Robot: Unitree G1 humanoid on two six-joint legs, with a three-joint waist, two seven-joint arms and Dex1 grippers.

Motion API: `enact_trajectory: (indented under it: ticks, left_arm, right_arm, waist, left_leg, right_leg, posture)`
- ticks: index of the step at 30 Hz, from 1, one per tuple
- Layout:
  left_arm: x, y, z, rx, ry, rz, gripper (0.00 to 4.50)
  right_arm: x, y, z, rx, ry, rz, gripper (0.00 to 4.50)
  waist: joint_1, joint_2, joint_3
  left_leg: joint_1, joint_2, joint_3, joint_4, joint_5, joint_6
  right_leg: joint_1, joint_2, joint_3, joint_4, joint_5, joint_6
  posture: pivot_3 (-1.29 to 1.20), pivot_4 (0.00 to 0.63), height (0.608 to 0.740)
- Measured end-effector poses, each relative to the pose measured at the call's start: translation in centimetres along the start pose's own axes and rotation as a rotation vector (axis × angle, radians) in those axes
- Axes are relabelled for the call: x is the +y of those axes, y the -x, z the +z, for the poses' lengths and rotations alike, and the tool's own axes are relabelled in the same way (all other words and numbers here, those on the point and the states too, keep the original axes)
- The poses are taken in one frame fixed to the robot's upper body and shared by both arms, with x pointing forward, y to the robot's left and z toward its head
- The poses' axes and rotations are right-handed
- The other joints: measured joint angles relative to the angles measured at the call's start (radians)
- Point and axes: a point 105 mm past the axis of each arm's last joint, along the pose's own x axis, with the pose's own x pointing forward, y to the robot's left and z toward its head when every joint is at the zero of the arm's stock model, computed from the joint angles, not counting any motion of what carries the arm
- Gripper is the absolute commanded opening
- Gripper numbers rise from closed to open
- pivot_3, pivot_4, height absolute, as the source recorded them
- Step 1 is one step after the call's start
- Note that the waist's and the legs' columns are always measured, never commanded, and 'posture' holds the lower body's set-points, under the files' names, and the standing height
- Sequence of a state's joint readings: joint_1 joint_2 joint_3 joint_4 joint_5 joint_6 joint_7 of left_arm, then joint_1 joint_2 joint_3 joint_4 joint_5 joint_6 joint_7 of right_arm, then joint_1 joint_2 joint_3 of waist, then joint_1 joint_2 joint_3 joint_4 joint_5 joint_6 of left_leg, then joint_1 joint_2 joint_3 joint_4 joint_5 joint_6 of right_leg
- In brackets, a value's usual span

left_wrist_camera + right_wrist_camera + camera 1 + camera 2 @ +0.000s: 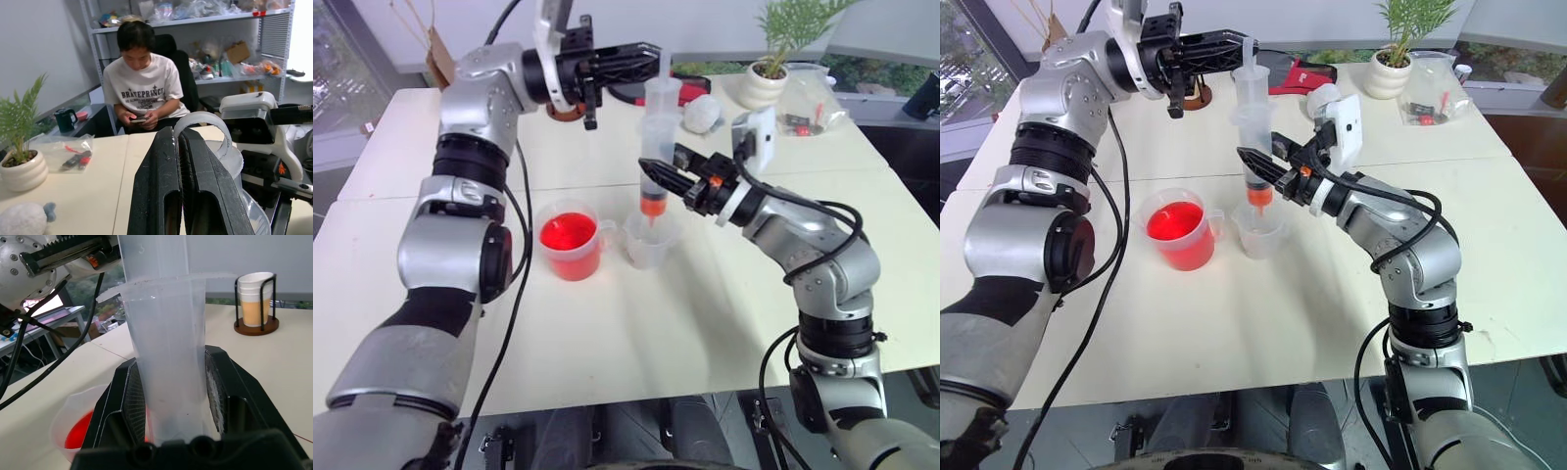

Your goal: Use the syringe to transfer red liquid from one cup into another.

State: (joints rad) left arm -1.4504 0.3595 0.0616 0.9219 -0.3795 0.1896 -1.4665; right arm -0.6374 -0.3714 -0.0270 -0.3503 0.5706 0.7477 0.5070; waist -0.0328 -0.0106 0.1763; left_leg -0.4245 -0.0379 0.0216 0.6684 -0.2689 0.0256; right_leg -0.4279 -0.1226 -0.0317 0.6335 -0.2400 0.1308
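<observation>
Clear, slick plastic: the syringe [652,162] stands upright over the smaller clear cup [649,240], barrel clamped in my right gripper [658,174]; my left gripper [646,54], fingers closed, meets its light plunger.
</observation>
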Motion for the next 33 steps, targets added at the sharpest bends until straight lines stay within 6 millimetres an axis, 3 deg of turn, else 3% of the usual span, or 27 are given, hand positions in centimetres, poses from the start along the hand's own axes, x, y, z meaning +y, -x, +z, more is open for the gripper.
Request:
enact_trajectory:
  ticks: [8, 29, 32, 33]
  left_arm:
    - [-0.8, 0.7, -2.3, 0.011, 0.012, 0.026, 0.04]
    - [-1.4, 0.6, -4.4, 0.017, 0.046, 0.041, 0.04]
    - [-1.1, 0.7, -4.4, 0.008, 0.084, 0.050, 0.88]
    - [-0.9, 0.9, -4.2, 0.001, 0.108, 0.059, 1.36]
  right_arm:
    - [-0.2, 0.1, -1.2, 0.071, -0.005, 0.017, 1.39]
    - [-0.4, 0.2, -0.5, 0.102, -0.024, 0.023, 1.39]
    - [-0.6, 0.3, -0.3, 0.097, -0.024, 0.006, 1.39]
    - [-0.9, 0.4, 0.0, 0.087, -0.022, -0.006, 1.39]
  waist:
    - [0.002, 0.000, 0.000]
    - [0.019, 0.000, 0.000]
    - [0.019, 0.000, 0.000]
    - [0.019, 0.000, 0.000]
  left_leg:
    - [0.000, 0.000, 0.000, 0.000, 0.000, 0.000]
    - [0.000, 0.000, 0.000, 0.002, 0.000, 0.000]
    - [0.000, 0.000, 0.000, 0.002, 0.000, 0.000]
    - [0.000, 0.000, 0.000, 0.002, 0.000, 0.000]
  right_leg:
    - [0.000, 0.000, 0.000, 0.000, 0.000, 0.000]
    - [0.001, 0.000, 0.000, 0.000, 0.000, 0.000]
    - [0.001, 0.000, 0.000, 0.000, 0.000, 0.000]
    - [0.001, 0.000, 0.000, 0.000, 0.000, 0.000]
  posture:
    - [0.00, 0.150, 0.740]
    - [0.00, 0.150, 0.740]
    - [0.00, 0.150, 0.740]
    - [0.00, 0.150, 0.740]
